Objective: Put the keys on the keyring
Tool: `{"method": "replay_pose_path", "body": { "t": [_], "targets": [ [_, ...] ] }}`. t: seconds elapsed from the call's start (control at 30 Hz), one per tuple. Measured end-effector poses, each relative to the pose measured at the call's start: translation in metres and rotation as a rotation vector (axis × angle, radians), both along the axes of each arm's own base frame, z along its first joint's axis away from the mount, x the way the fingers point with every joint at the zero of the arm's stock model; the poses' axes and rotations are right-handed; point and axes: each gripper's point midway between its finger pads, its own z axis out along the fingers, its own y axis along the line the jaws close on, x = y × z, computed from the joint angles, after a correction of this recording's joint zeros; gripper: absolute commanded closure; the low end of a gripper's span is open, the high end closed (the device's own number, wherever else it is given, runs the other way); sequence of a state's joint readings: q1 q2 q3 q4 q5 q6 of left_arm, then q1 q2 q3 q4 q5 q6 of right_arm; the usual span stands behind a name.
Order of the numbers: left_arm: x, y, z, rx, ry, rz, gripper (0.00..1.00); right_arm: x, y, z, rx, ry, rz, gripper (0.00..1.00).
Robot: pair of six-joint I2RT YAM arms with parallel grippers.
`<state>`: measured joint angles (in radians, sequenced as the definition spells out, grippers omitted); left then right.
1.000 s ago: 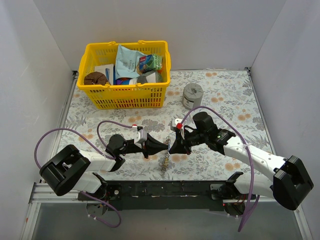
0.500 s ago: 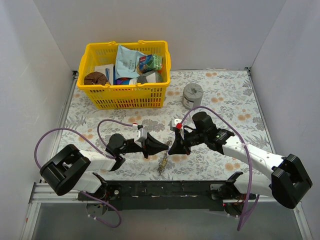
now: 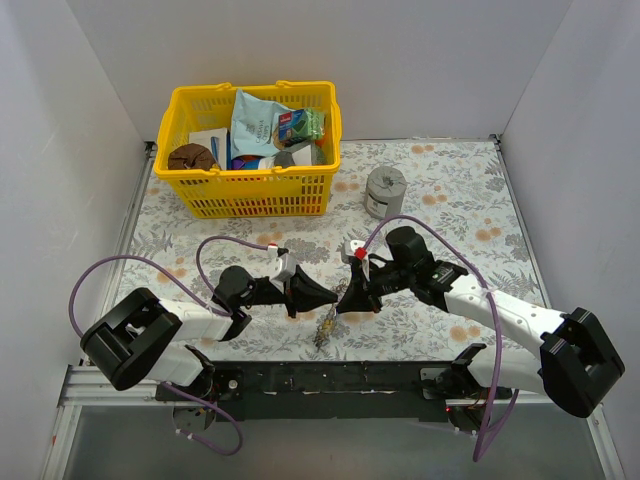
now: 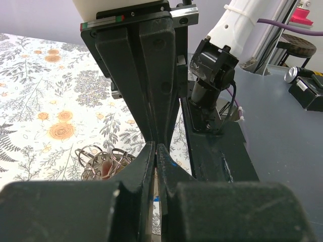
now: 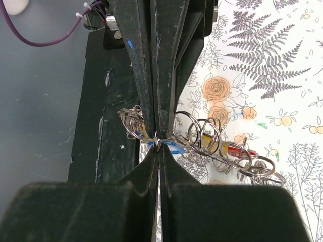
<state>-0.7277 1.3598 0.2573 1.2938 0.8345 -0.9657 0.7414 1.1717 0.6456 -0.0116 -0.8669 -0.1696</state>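
My two grippers meet tip to tip low over the near middle of the table, the left gripper (image 3: 322, 296) facing the right gripper (image 3: 347, 297). In the right wrist view my right gripper (image 5: 158, 147) is shut on a small silver ring (image 5: 157, 144), and the left gripper's fingers (image 5: 151, 91) close on the same ring from the other side. A bunch of linked silver rings (image 5: 204, 135) with blue (image 5: 171, 147), yellow and red key tags trails from it and hangs above the table (image 3: 328, 322). The left wrist view shows my left gripper (image 4: 155, 147) shut, with rings (image 4: 101, 160) beside it. I cannot pick out a large flat keyring.
A yellow basket (image 3: 318, 190) full of packets stands at the back left. A squat grey metal cylinder (image 3: 385, 190) stands behind the grippers. A small white and red part sits on the right gripper. The black base rail (image 3: 330, 378) runs along the near edge.
Both grippers stay tip to tip and have shifted slightly. The bunch of keys below them has swung a little.
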Motion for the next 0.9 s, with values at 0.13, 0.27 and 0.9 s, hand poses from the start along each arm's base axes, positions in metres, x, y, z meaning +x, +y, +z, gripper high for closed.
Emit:
{"method": "replay_pose_path", "body": {
  "t": [0.13,0.27,0.9],
  "targets": [
    [-0.002,0.0,0.001,0.0,0.008,-0.014,1.0,-0.002,0.001,0.0,0.011,0.014,0.004,0.96],
    [-0.003,0.0,0.002,0.0,0.011,-0.023,1.0,-0.004,0.001,0.002,0.024,0.023,0.006,0.94],
    [-0.002,0.008,0.038,-0.09,-0.257,0.027,1.0,0.019,-0.01,0.003,-0.01,-0.118,-0.144,0.49]
  ]
}}
